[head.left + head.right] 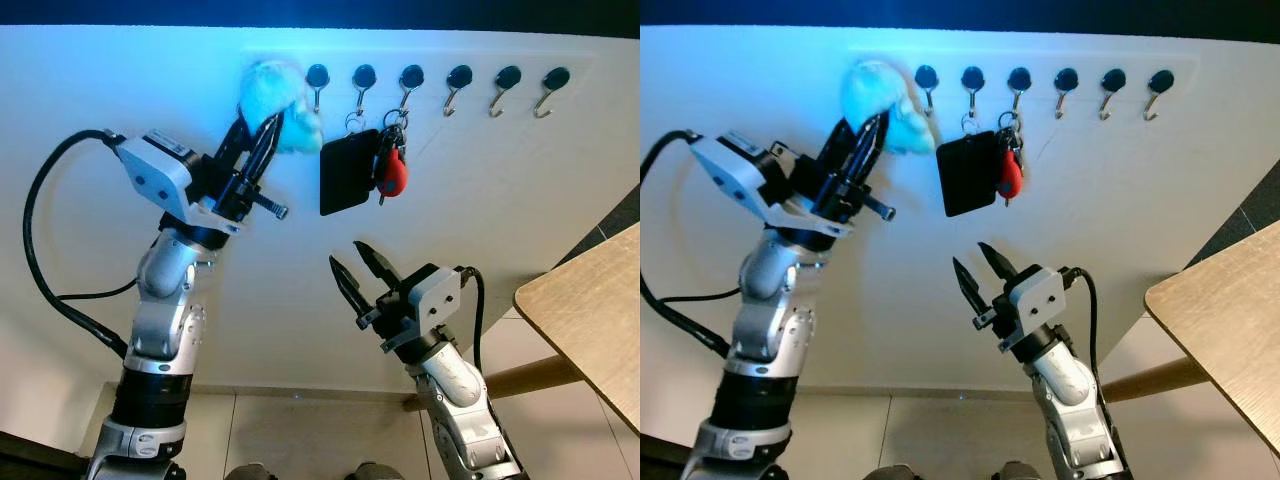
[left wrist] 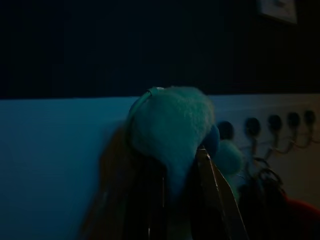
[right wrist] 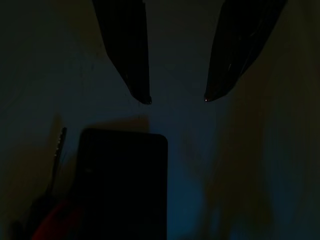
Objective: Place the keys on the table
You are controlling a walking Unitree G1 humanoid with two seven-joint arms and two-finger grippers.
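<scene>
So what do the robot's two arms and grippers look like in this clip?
Both arms are silver segmented metal with black joint bands. Each wrist carries a light-grey boxy camera housing, and a black cable loops from it. The left gripper and right gripper each have two long, tapering black fingers.

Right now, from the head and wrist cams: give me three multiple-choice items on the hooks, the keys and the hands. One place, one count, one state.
1. Where is the wooden table?
A. robot's right
B. robot's left
C. under the hooks

2. How many wall hooks are in plain view?
A. four
B. six
C. eight

3. What state is the right hand in?
A. shut on the keys
B. open, holding nothing
C. shut on the pompom

Key: 1 A, it juts in at the right edge. 2 B, six black knobs show in a row. 3 B, fingers spread below the black tag and red fob; the left hand is at the blue pompom.
</scene>
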